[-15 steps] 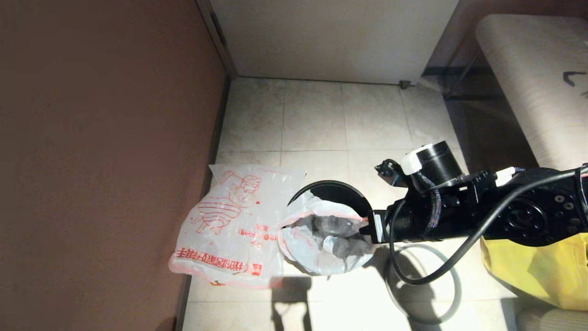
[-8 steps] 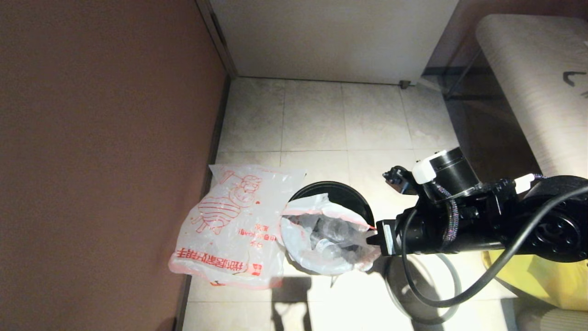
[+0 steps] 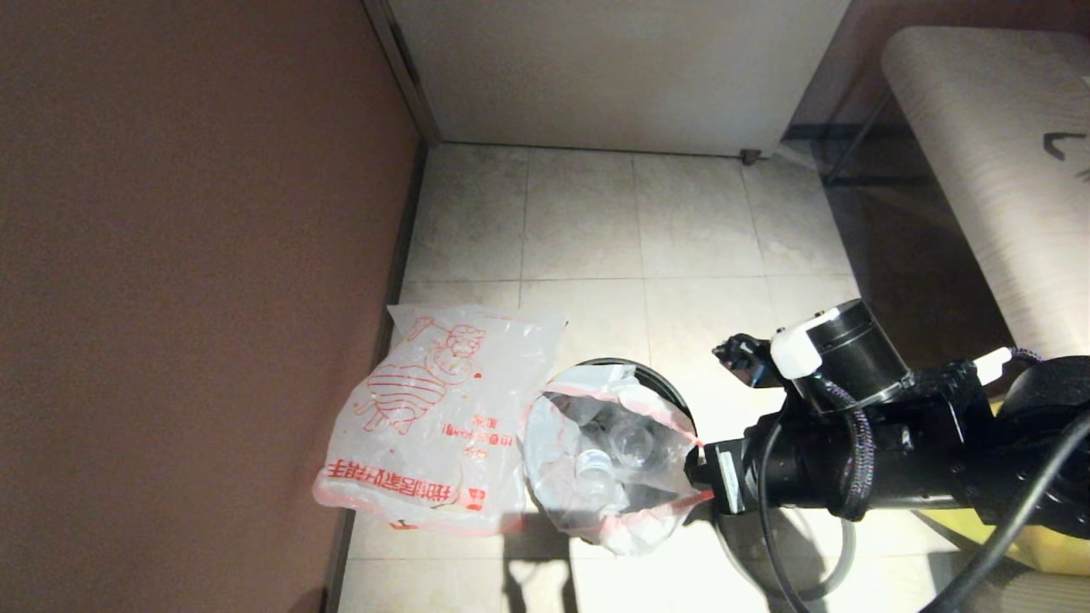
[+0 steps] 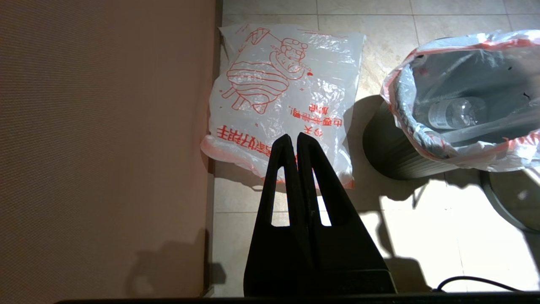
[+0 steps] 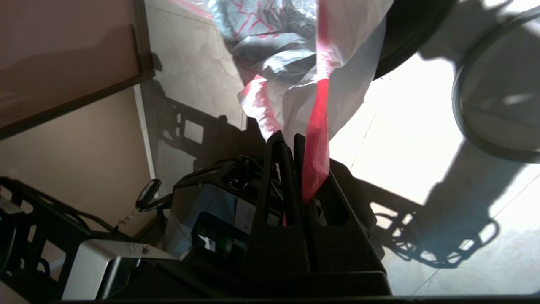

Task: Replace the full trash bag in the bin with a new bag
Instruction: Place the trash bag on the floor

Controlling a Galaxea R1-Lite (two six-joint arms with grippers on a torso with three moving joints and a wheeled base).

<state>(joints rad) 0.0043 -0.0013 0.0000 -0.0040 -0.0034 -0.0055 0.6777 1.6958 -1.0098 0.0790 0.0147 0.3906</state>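
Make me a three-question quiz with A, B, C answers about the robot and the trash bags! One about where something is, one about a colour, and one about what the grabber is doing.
1. Where does the flat, thin translucent white plastic bag with the red striped cartoon figure lie?
A. on the tiled floor by the brown wall
B. inside the bin
C. on the bench

2. What colour is the band along the mouth of the bulging translucent white bag holding clear bottles?
A. blue
B. red
C. green

3. What is the right gripper doing?
A. hanging open above the floor
B. gripping a bottle
C. pinching the bulging bag's edge

Answers: 1 A, it lies flat beside the small round black ribbed bin. 2 B, the rim shows red in every view. 3 C, the red edge runs between its closed fingers.
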